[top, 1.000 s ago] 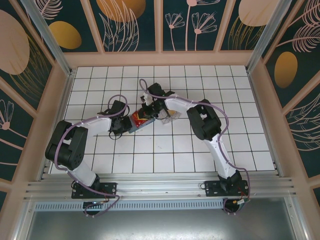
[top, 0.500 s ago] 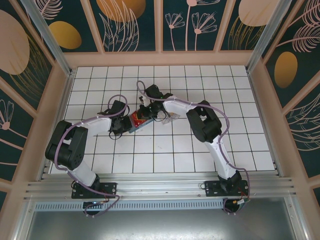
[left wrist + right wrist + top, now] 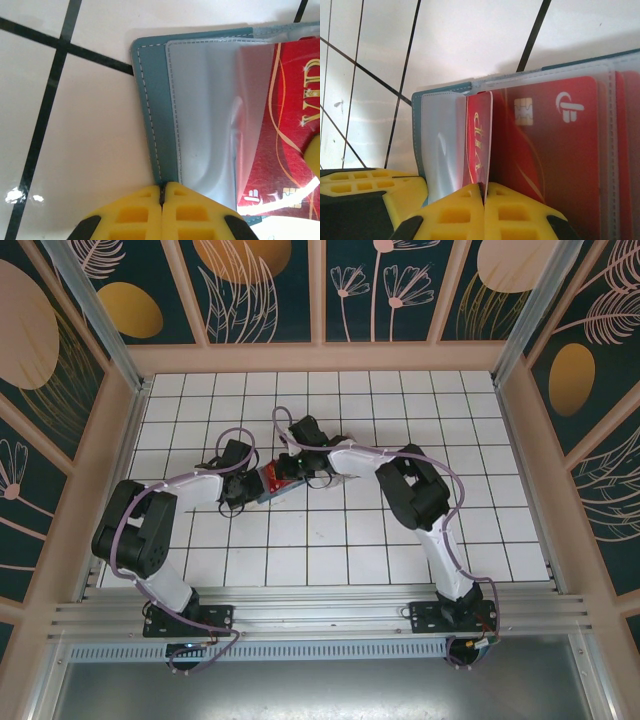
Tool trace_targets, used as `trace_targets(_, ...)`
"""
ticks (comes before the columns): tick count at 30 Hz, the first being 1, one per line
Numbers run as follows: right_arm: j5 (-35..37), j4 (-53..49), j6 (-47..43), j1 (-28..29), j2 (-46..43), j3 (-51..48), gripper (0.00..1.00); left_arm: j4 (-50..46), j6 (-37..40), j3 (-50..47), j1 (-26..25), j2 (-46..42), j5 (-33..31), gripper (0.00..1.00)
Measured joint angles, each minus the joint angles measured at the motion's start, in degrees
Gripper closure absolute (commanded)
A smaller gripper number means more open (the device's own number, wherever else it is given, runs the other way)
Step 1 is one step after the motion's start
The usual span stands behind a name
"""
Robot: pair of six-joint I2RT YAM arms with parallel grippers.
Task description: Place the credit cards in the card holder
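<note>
**Right wrist turns at holder; card at the sleeve mouth**

Change noted: in the top view, the right gripper (image 3: 484,192) has turned in place over the holder (image 3: 150,100). The left arm has not moved in that time.

Position: the holder lies open on the tiles, a little left of the table's centre, between the two grippers.

Left gripper (image 3: 162,195): the jaws are fully together at the holder's left edge. The stitched teal border runs straight into the seam between them, so it appears to be pinning the holder down.

Right gripper: the jaws are clamped on the edge of a red card (image 3: 478,140). The card stands tilted on its long side, just beside the clear sleeve (image 3: 205,110).

A second card (image 3: 555,160), also red, already sits flat behind clear plastic to the right.

Assessment: the turn reads as the start of the insertion stroke. The held card is not yet flat or enclosed, and whether its leading edge has entered the pocket cannot be told. The sleeve is buckled near its middle and could catch the card.
</note>
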Motion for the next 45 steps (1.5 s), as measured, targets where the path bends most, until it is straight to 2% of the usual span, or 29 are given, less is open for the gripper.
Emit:
trace_targets(8, -0.50, -3.41, -2.32, -0.81, 1.79, 4.37, 1.00, 1.29, 0.37, 0.52, 0.04, 0.74, -1.29, 0.96)
trace_targets(28, 0.92, -2.45, -3.56, -1.16, 1.79, 3.63, 1.00, 1.33, 0.57, 0.55, 0.04, 0.83, -1.44, 0.97)
trace_targets(45, -5.42, -3.28, -5.35, -1.79, 2.03, 4.15, 1.00, 1.42, 0.57, 0.50, 0.04, 0.81, -1.46, 0.97)
